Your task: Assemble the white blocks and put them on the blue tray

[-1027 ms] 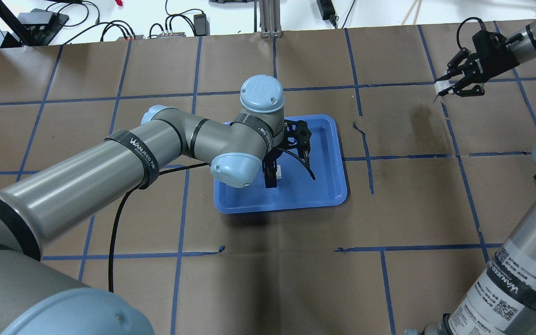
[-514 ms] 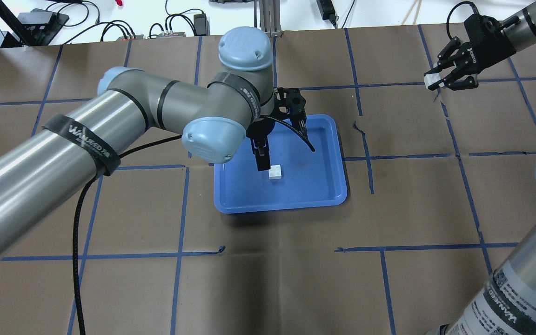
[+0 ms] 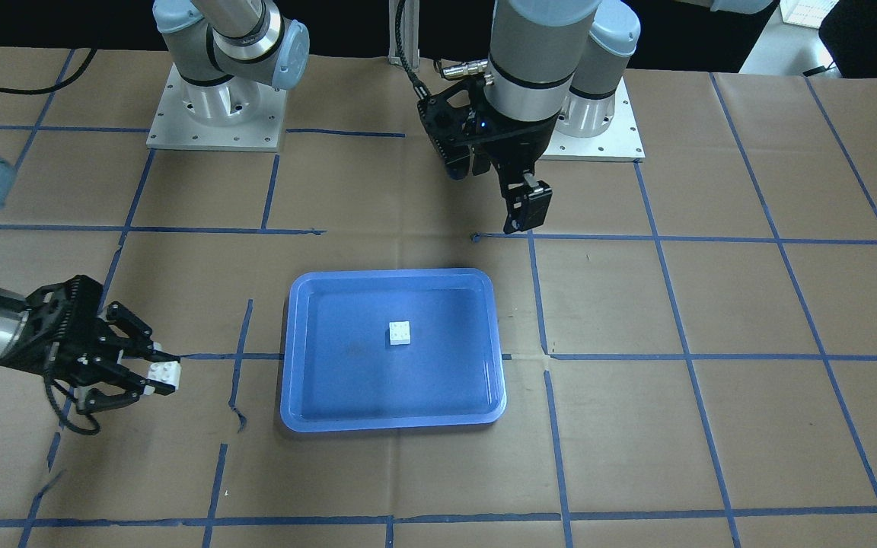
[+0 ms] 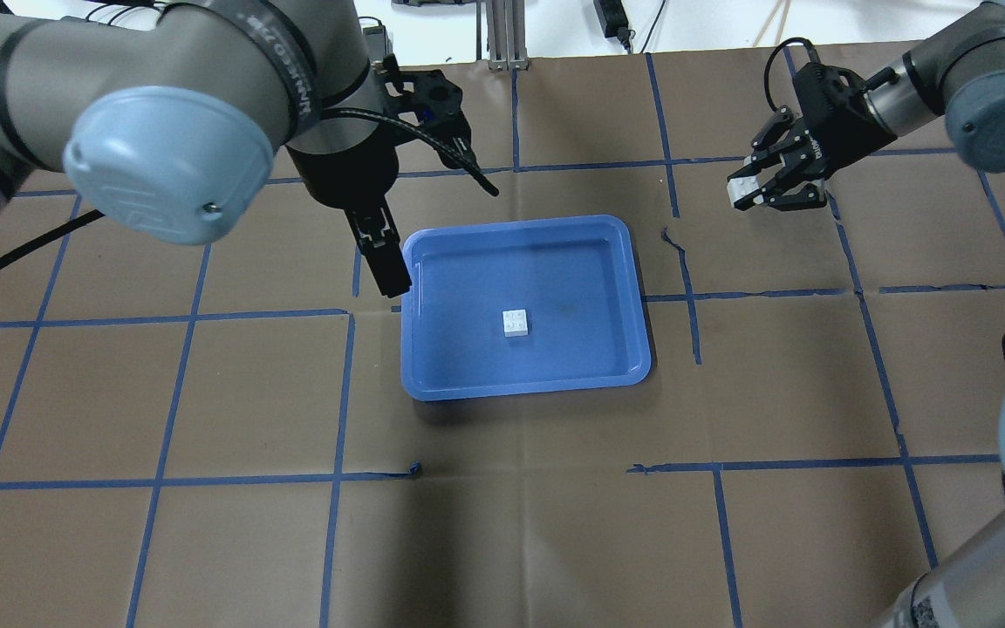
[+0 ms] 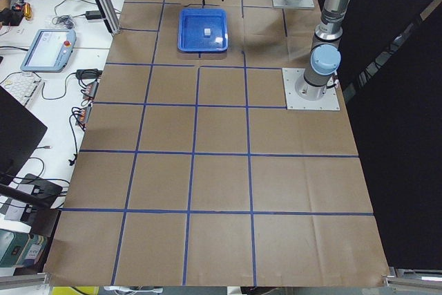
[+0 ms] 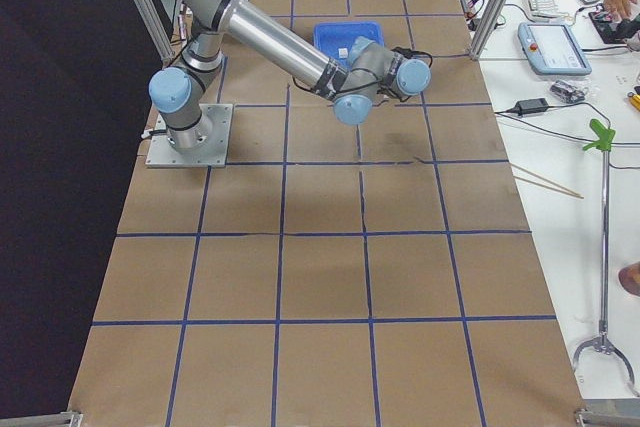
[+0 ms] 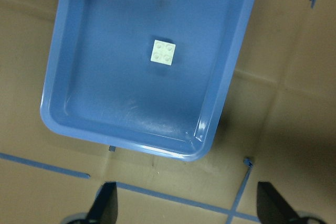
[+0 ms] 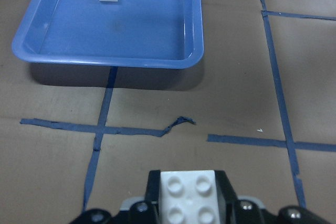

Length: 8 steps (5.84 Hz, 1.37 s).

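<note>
right pincer (image 4: pixel 753 194) of mine pinches one white block (image 4: pixel 740 194) well apart from the blue tray (image 4: pixel 520 390), left pincer (image 7: pixel 189 208) hangs spread and empty beside its rim, and the second block (image 4: pixel 516 323) sits on its floor, so i judge joining is not yet done.

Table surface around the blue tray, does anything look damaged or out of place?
Yes: the blue tape line beside the blue tray is torn and curled, off the grid. A faint dark smudge marks the tray floor. Nothing spilled.
</note>
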Motion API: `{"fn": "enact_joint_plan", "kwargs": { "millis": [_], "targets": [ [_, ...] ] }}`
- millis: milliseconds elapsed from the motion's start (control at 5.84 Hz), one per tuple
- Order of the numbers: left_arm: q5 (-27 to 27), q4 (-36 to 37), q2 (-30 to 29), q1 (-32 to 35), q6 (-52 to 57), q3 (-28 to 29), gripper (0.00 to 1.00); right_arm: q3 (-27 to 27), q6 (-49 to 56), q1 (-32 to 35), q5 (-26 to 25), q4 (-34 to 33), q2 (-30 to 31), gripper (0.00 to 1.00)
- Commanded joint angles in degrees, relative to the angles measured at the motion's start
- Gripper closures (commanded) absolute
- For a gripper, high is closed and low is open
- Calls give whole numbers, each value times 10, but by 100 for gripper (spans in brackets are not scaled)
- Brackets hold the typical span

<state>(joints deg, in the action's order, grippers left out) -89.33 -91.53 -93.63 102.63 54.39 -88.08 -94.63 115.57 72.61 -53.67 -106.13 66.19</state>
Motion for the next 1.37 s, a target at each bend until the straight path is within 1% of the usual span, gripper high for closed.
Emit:
{"fn": "enact_joint_plan", "kwargs": {
  "millis": [0,171,342,514,685,856,1027,1198],
  "targets": [
    [-6,-17,46,-32,-10,-4,1,-95,-143,79,15,-171,22,78],
    [-5,-12,47,-57,-88,-3,1,-134,-258,129,15,-288,24,78],
    [-6,14,50,-90,-167,-6,1,-177,-367,173,13,-405,21,78],
    [-4,28,63,-105,-247,-20,1,-208,-421,201,12,-489,16,78],
    [1,29,66,-107,-357,-21,1,-238,-424,207,13,-523,9,78],
    [0,39,67,-106,-430,-14,1,-264,-417,207,12,-547,6,78],
    [-4,65,64,-106,-481,-7,1,-270,-385,207,12,-553,3,78],
    [-7,60,67,-106,-565,1,1,-271,-367,207,13,-553,-14,78]
  ]
}}
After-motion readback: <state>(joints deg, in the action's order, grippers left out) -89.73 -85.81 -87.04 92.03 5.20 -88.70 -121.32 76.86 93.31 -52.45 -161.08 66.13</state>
